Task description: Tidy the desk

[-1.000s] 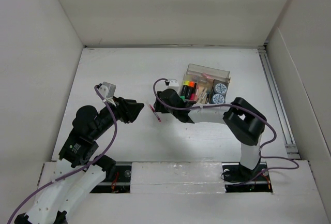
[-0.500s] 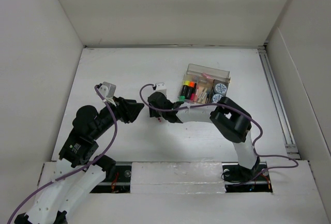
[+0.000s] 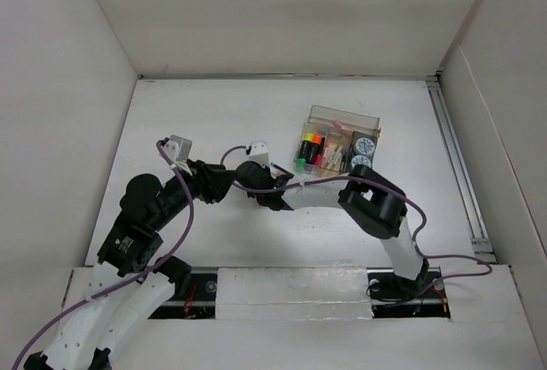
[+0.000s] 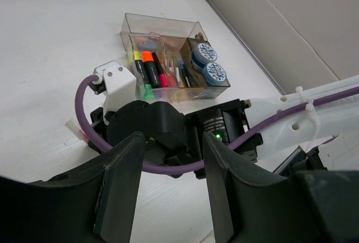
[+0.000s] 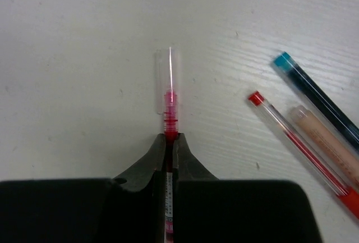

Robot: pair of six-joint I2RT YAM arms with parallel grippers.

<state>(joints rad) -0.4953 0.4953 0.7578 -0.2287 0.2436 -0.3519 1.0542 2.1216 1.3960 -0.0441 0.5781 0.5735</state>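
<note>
On the white desk [image 3: 214, 114] lies a red pen with a clear cap [image 5: 170, 102]. My right gripper [image 5: 170, 137] is shut on its barrel, the capped end sticking out past the fingertips. In the top view the right gripper [image 3: 249, 177] reaches left at mid-desk, close to my left gripper [image 3: 224, 180]. The left gripper [image 4: 173, 136] hangs open well above the desk with nothing between its fingers, facing the right wrist [image 4: 162, 128]. The pen's clear end [image 4: 74, 127] peeks out left of that wrist.
A clear compartmented organizer [image 3: 342, 141] at the back right holds highlighters, pens and two blue-patterned tape rolls [image 4: 207, 63]. Three loose pens lie right of the held one: another red pen [image 5: 297, 147], a teal one [image 5: 314, 94], a beige one [image 5: 328, 145]. White walls surround the desk.
My right arm has reached left over the red pen, and its jaws have shut on the pen. The left arm has not moved.
</note>
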